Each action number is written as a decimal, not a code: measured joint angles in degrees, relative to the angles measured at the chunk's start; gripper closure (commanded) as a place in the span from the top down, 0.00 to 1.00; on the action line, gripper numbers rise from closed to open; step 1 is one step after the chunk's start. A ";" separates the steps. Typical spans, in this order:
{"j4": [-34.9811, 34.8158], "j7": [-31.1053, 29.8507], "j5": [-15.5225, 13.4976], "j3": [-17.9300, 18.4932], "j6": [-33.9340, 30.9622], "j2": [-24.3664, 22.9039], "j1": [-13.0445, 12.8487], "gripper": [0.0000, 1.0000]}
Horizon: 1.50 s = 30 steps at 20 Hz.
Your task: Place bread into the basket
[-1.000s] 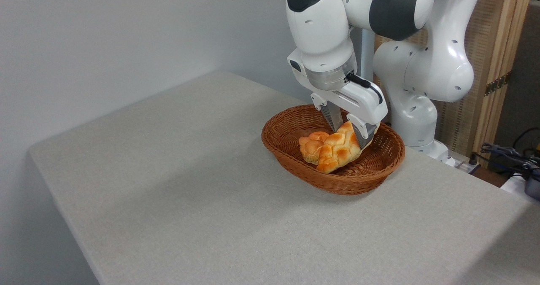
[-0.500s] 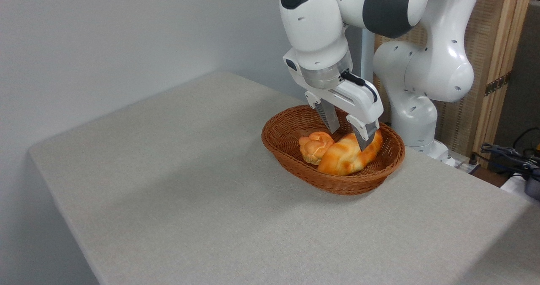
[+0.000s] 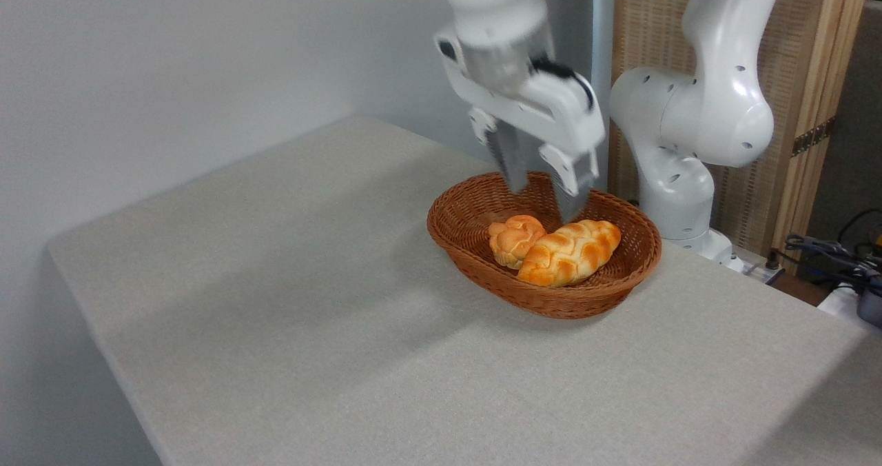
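I see the bread (image 3: 570, 252) lying in the basket (image 3: 482, 273) w/ a small bun (image 3: 515, 239) touching it. Claw (image 3: 541, 198) is above, released, empty.

The arm reaches down from the upper right, wrist pitched so the gripper (image 3: 541, 194) points downward. Its two fingers (image 3: 511, 166) stand apart — jaws spread, nothing between them. The wrist and gripper housing appear motion-blurred — edges are soft, fine detail unreadable.
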 measured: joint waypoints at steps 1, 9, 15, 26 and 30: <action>3.90 0.00 -0.22 -0.11 -0.03 1.83 -0.14 1.00; 22.86 0.00 -2.49 -0.74 8.09 15.63 -0.46 1.00; 28.07 -6.27 -2.57 -5.22 8.25 20.55 -0.39 1.00; 31.35 -8.11 -2.51 -7.35 5.57 24.20 -0.09 1.00; 31.48 -8.13 -2.50 -7.34 5.55 24.20 0.12 1.00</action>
